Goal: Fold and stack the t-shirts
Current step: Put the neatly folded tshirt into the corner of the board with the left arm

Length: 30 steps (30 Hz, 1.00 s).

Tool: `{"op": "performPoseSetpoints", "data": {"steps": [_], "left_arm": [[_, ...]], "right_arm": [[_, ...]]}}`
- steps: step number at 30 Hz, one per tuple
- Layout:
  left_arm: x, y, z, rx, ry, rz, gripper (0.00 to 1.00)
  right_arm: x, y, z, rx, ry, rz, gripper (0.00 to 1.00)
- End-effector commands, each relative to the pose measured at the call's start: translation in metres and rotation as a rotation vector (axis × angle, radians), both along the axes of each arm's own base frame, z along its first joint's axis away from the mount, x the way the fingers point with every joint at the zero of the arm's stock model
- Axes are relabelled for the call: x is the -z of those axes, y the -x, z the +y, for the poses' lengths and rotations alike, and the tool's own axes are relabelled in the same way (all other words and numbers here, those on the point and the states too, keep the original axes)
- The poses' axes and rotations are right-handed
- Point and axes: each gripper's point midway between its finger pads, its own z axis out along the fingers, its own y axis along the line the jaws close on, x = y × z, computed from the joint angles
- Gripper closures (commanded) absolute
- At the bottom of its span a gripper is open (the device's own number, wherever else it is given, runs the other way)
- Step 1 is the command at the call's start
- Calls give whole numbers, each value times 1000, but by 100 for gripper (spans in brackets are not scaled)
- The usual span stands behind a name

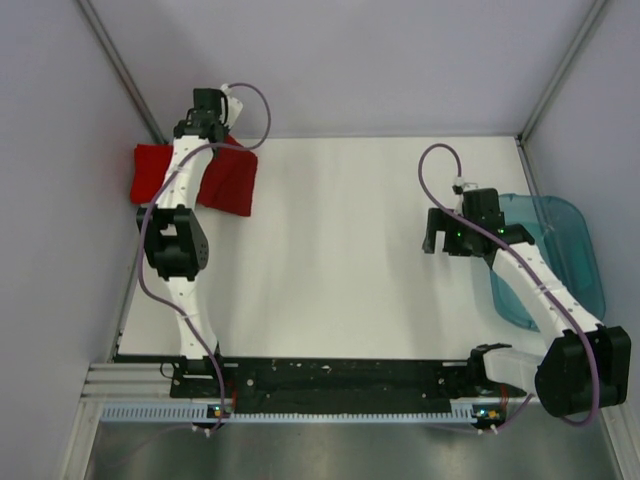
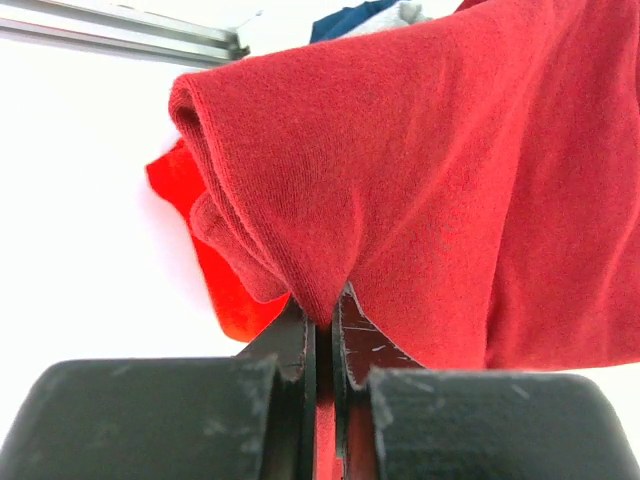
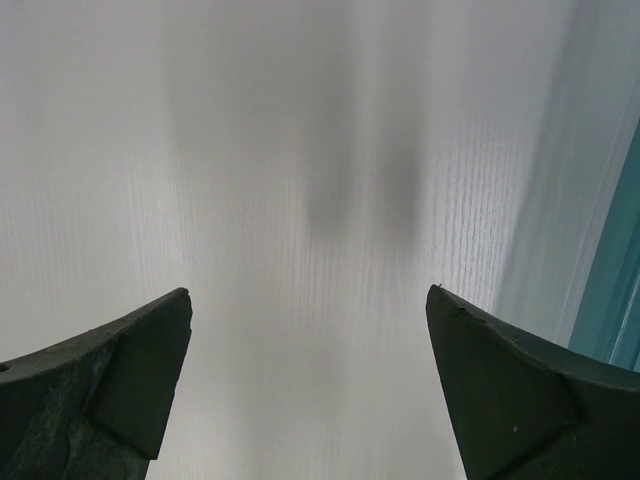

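My left fingers (image 2: 290, 340) are pressed together on a fold of the dark red soft cloth t-shirt (image 2: 430, 180), which bunches up and hangs over their tips. Just under it, on its left side, lies the brighter red cloth t-shirt (image 2: 225, 290); the dark one partly overlaps it. Both shirts sit at the far left corner of the white bench (image 1: 340, 260), close to the left wall. A scrap of grey cloth (image 2: 405, 14) shows beyond the dark red shirt; I cannot tell what it is. My right fingers (image 3: 110, 370) stand wide apart with nothing between them, above bare bench on the right, just beside the translucent teal plastic tub (image 1: 570, 230).
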Motion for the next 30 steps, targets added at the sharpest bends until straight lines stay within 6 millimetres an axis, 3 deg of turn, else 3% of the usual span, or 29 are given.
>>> {"op": "performPoseSetpoints", "data": {"steps": [1, 5, 6, 7, 12, 24, 27, 30], "left_arm": [[-71, -9, 27, -45, -123, -171, 100], [-91, -11, 32, -56, -134, -219, 100], [-100, -8, 49, -88, -134, -242, 100], [-111, -7, 51, -93, -131, -273, 100], [-138, -5, 52, -73, -133, -339, 100], [-169, 8, 74, -110, -159, -402, 100], [-168, 8, 84, -126, -158, -404, 100], [-153, 3, 99, -154, -165, -383, 100]], "right_arm": [[-4, 2, -7, 6, 24, -24, 1], [-1, 2, -9, 7, 32, -15, 1], [-1, 2, -9, 6, 33, -15, 1], [-1, 2, -9, 4, 35, -14, 1], [0, 1, -9, -3, 42, -12, 1], [-1, 0, -14, 7, 68, -15, 1], [1, 0, -14, 7, 72, -9, 1], [1, 0, -15, 5, 73, -11, 1]]}}
